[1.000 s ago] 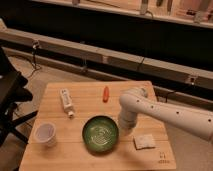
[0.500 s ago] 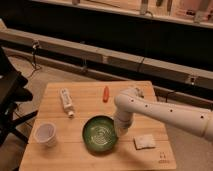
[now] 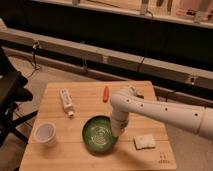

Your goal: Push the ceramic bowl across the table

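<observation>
Sitting on the bench are five loose things: one green bowl, one white cup, one white tube, one small red thing and one pale folded cloth. The bowl lies near the middle of the front edge. The cup stands toward the front left corner, the tube lies toward the back left, the red thing near the back edge, and the cloth toward the front right corner beside a small dark mark. One white arm reaches in from the right, cut off at the edge. Its end effector points down at the bowl's right rim; whether it is released or clenched, I cannot tell.
</observation>
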`<action>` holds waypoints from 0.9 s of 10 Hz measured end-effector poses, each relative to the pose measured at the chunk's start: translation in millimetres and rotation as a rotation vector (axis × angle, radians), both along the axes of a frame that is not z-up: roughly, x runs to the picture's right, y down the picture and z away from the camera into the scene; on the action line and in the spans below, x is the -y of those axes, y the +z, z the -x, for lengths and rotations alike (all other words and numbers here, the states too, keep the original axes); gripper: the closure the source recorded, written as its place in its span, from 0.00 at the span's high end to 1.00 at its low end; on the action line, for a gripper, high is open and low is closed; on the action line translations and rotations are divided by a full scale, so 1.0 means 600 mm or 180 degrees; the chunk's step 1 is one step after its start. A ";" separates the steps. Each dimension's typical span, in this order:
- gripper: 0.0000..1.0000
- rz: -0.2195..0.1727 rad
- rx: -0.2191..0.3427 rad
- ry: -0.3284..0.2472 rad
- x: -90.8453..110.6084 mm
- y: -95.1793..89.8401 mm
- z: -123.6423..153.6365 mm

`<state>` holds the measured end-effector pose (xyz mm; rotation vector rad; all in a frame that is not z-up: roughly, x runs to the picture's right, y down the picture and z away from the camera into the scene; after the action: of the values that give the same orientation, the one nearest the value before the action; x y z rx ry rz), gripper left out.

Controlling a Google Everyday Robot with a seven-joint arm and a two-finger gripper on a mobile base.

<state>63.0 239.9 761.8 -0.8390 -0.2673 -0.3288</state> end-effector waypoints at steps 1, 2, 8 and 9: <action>0.08 -0.0015 0.0007 -0.0025 0.002 -0.002 0.003; 0.08 -0.0107 0.0031 -0.0066 0.010 -0.010 0.005; 0.08 -0.0384 0.0071 -0.0193 0.107 -0.106 0.046; 0.08 -0.0382 0.0032 -0.0175 0.110 -0.108 0.040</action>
<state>39.0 173.8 697.0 -0.7273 -0.2319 -0.3966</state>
